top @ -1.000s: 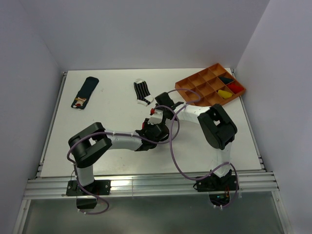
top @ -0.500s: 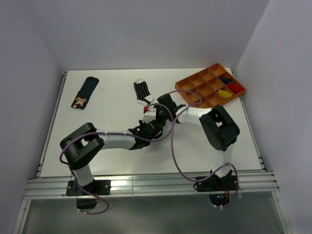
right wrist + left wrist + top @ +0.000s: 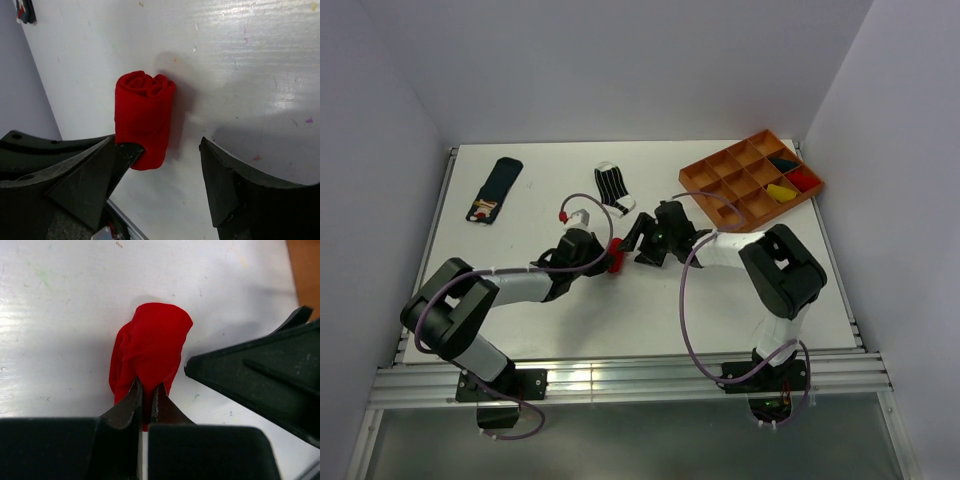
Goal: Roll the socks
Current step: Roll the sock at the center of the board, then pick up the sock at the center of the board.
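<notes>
Mid-table, just in front of the striped sock [image 3: 613, 186], the red sock [image 3: 616, 253] is now a tight little roll. You can see the spiral at its end in the right wrist cam, so imo the rolling part for this one is basically done.

Big change in the last sec: handover. The left gripper [image 3: 147, 390] has snapped closed and is pinching the near end of the roll, w/ fabric squeezed between its fingertips. The right gripper [image 3: 169, 147], which was far more closed a sec ago, has spread its jaws wide and holds nothing. The roll lies next to one right finger and the other is well off to the side. Can't tell if that near finger is touching the fabric bc the angle's bad.

Vs the earlier top view, the left arm has swung its elbow way out toward the left edge and stretched low across the table. The right gripper has barely moved, so both grippers meet at the roll.

So the left arm owns the roll now, and my guess is it gets carried off next, prob to the orange divider tray [image 3: 720, 165] at the back right. The navy sock [image 3: 495, 190] at back left and the striped one are both flat, not rolled yet, so 2 to go.
</notes>
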You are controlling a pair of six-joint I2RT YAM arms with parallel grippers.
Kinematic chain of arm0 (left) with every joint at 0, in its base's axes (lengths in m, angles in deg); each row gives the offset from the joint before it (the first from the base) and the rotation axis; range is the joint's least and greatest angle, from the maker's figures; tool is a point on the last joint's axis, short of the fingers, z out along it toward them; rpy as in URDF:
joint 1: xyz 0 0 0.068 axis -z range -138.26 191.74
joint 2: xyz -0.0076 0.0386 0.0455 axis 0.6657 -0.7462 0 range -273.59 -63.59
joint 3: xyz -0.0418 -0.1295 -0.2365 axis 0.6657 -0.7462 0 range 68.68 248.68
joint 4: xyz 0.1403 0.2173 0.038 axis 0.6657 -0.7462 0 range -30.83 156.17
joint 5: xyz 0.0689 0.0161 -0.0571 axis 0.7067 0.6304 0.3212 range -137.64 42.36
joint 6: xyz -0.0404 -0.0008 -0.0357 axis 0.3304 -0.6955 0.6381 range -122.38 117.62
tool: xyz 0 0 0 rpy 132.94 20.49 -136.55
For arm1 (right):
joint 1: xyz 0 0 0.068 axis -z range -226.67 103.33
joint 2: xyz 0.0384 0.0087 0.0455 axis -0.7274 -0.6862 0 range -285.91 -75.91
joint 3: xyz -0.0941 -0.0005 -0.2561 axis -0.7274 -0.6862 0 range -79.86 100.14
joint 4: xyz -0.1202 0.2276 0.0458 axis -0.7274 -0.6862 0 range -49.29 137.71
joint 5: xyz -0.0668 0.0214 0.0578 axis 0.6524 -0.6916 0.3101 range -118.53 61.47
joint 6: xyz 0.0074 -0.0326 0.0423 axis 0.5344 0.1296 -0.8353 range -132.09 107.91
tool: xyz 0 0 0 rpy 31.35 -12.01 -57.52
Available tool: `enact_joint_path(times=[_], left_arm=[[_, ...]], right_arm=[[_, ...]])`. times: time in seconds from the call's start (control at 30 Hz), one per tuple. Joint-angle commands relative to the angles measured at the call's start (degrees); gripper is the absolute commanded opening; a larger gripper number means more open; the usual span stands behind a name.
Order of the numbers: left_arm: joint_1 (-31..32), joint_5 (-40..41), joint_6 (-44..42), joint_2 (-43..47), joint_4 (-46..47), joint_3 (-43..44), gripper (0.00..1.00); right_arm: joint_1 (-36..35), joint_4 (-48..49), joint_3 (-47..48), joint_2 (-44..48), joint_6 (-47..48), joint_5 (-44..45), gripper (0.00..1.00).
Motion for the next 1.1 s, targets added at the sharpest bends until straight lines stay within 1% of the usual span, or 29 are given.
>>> enact_joint_path(times=[0.0,0.2,0.4,0.73,0.87,0.93,1.07], left_arm=[[-3.02,-10.05,5.20,0.07,3.77,-3.05,0.00],[-6.02,-15.15,8.45,-1.69,6.77,-5.07,0.00],[-9.18,-19.72,12.59,-3.45,11.34,-8.06,0.00],[-11.03,-24.73,17.51,-8.81,17.13,-10.26,0.00],[-11.47,-26.32,18.65,-11.09,19.33,-10.96,0.00],[-11.56,-27.02,19.27,-12.50,19.86,-11.22,0.00],[-12.26,-29.82,21.46,-14.96,24.59,-12.45,0.00]], right_arm=[[0.03,6.20,-0.68,0.18,-1.58,-1.48,0.76],[-0.59,7.08,0.29,-2.46,-2.99,-1.57,0.76],[-1.46,4.97,2.31,-3.96,-2.99,-0.60,0.76],[-3.22,0.49,6.53,-7.47,-2.55,0.10,0.74],[-3.84,-0.57,7.93,-8.53,-2.11,0.45,0.71],[-3.93,-1.18,8.55,-9.32,-1.94,0.19,0.68],[-4.63,-2.85,10.57,-10.64,-0.88,-0.51,0.61]])
